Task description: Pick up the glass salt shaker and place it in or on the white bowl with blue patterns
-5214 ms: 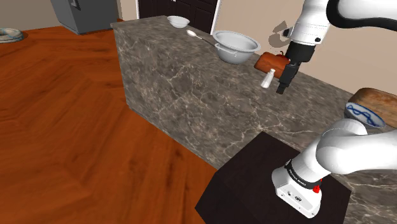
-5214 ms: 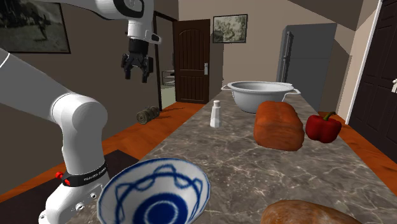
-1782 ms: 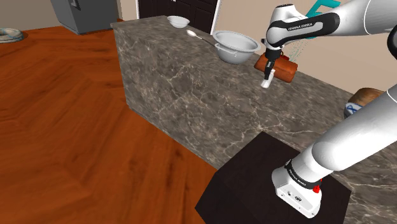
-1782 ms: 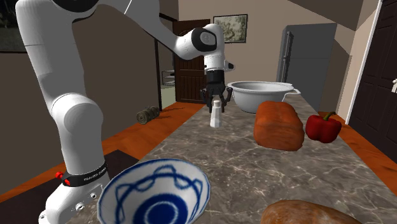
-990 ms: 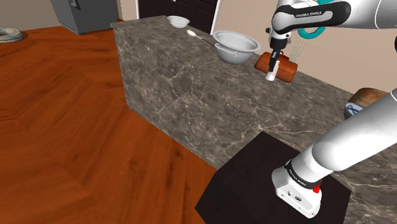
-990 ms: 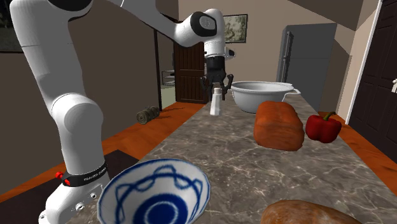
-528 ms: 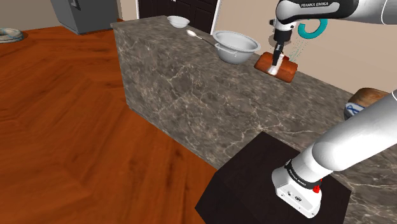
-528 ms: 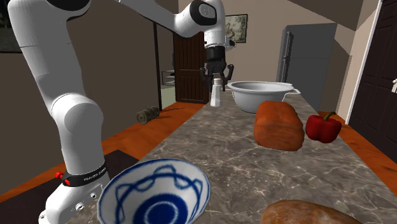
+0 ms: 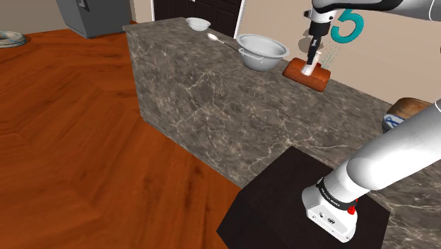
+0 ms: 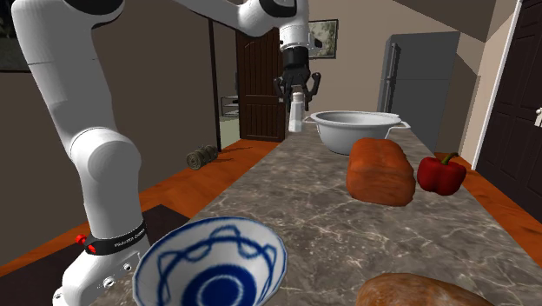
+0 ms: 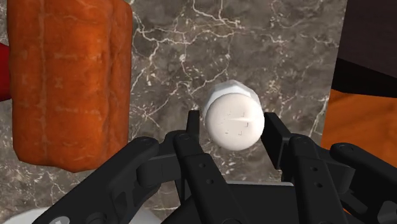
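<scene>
The black gripper (image 10: 296, 87) is pointing straight down and clamping the salt shaker (image 10: 296, 114) by its upper part, with 1 finger (image 11: 191, 130) pressing on each side of the pale white body. The shaker is hanging upright in the air, clear of the marbled counter (image 9: 212, 92). It is hovering over the strip of stone between the orange-brown loaf (image 11: 67, 83) and the counter's long edge facing the wooden floor. In the wrist view its round cap is showing between the 2 fingers, with the marble below it.

A grey bowl (image 10: 356, 130) is sitting just past the loaf, toward the counter's far end. A red pepper (image 10: 441, 174) is lying beside the loaf, on the side nearer the opposite long edge. Further toward that far end, a spoon (image 9: 222, 40) and a small white bowl (image 9: 198, 24) are resting on the stone.

The white bowl with blue patterns (image 10: 211, 265) is standing upright at the counter's other end, near the long edge where the dark stand (image 9: 283, 205) is sitting. It is well apart from the shaker. A 2nd loaf (image 10: 426, 291) is lying just beside this bowl.
</scene>
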You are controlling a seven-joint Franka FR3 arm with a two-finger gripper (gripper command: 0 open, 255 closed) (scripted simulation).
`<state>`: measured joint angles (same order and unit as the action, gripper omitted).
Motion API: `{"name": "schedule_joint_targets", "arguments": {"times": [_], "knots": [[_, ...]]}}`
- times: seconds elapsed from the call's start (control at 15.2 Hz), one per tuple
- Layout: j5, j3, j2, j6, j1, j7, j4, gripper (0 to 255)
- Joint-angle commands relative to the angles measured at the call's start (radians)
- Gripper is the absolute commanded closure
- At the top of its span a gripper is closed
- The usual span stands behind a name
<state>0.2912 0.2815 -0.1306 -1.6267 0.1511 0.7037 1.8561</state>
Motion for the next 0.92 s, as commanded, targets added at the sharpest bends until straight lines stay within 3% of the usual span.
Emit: {"name": "schedule_joint_targets", "arguments": {"times": [0.0, 0.13, 0.86], "knots": [[-0.001, -0.002, -0.001, 0.027, -0.001, 0.004, -0.026, 255], [-0.002, -0.003, 0.002, 0.05, -0.002, 0.01, -0.052, 255], [0.124, 0.071, -0.318, 0.038, 0.085, 0.132, 0.228, 255]]}}
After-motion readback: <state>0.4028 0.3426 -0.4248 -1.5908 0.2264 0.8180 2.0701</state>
